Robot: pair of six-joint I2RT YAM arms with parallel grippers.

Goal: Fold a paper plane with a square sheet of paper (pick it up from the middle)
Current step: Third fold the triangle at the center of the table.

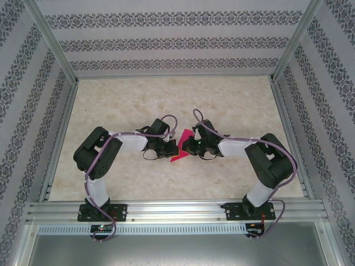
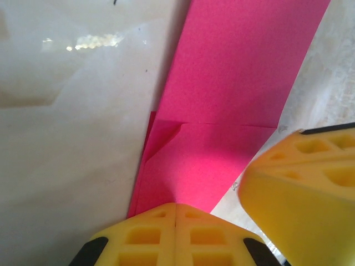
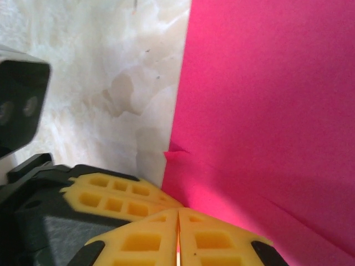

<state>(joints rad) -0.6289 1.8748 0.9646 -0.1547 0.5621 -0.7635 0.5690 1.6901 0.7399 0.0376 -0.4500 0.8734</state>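
1. Left claw (image 2: 176, 206) is clenched on the near edge of the pink sheet (image 2: 233, 83). Right claw (image 3: 178, 210) is shut and presses on the sheet, just beside the left.
2. Sheet sits between both claws, mid tabletop (image 1: 233, 105), with one crease across. Can't tell if it's lifted.
3. Advice: move both claws together, no twist. Thin paper tears or skews the fold.
4. Small corner flap (image 2: 163, 136) by the crease; flatten it first.
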